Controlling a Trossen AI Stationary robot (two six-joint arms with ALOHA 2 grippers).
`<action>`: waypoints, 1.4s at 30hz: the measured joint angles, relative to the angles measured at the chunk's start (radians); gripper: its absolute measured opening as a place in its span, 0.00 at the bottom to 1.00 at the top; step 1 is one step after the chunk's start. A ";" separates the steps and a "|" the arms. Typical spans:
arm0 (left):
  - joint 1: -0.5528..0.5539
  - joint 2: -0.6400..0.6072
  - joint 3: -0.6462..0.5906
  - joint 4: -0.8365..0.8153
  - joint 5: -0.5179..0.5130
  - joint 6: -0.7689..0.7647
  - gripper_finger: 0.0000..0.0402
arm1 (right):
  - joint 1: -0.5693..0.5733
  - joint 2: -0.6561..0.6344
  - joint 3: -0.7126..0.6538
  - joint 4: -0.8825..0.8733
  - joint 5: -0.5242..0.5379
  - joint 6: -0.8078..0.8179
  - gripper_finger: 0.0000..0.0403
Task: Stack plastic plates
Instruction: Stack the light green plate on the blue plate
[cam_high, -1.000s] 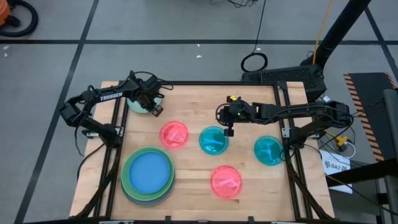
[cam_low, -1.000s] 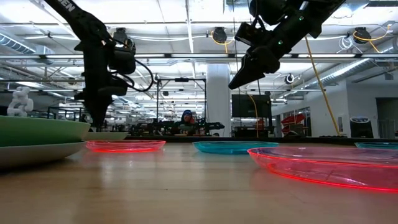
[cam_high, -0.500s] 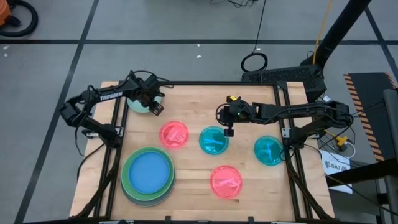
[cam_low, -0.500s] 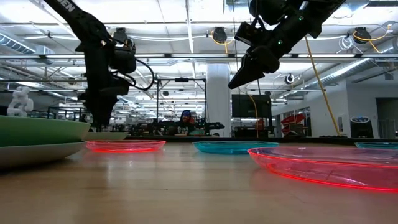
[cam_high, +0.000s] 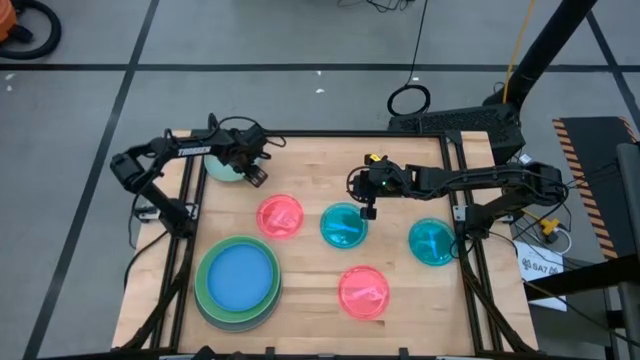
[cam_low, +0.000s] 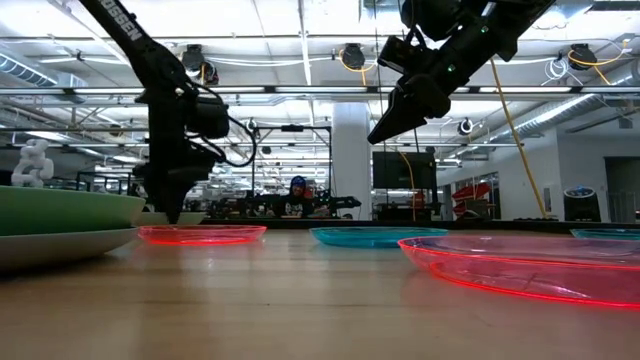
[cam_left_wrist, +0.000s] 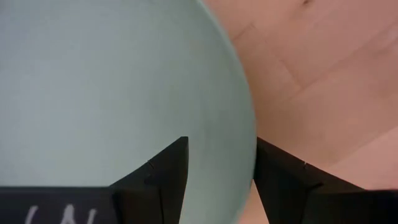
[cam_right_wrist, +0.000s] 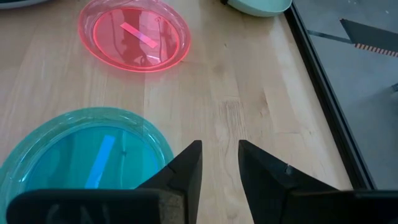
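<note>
Now, landmark: the stack of large round plastic plates (cam_high: 237, 283) at the near-left corner of the wooden table (cam_high: 320, 160), a blue plate lying on top of a green one, with a grey rim showing under both.
Left gripper: the left gripper (cam_high: 251, 166) was at the far-left corner, straight behind the stack, at the edge of the pale green round plastic plate (cam_high: 226, 166).
Left jaws: a second earlier they were nearly shut; now they stood parted, one finger over the pale green plate and the other beyond its rim, as the left wrist view showed (cam_left_wrist: 214, 177). Whether they touched the rim could not be told.
Left arm: its elbow had swung toward the far side over that second.
Meaning: probably the plate had slipped or been let go, so it was still unlifted and due another grasp before going onto the stack.
Right gripper: the right gripper (cam_high: 368, 205) hung above the far edge of the teal translucent round plate (cam_high: 343, 225), right of the stack, unmoved, its jaws a little apart and empty.
Other plates: a pink translucent plate (cam_high: 280, 216) just behind the stack, a second pink one (cam_high: 363, 291) to its right, a second teal one (cam_high: 432, 241) farthest right.
Progress: three plates stacked, five loose.
</note>
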 joint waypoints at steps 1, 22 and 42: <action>0.000 0.008 0.000 0.004 -0.003 0.001 0.44 | 0.000 0.000 0.000 0.000 0.000 0.000 0.25; -0.041 0.045 0.002 0.032 -0.088 -0.001 0.05 | 0.000 0.000 0.000 0.001 0.004 0.003 0.25; -0.396 -0.151 0.148 -0.268 -0.302 -0.111 0.03 | 0.034 0.000 0.000 0.000 0.004 0.109 0.25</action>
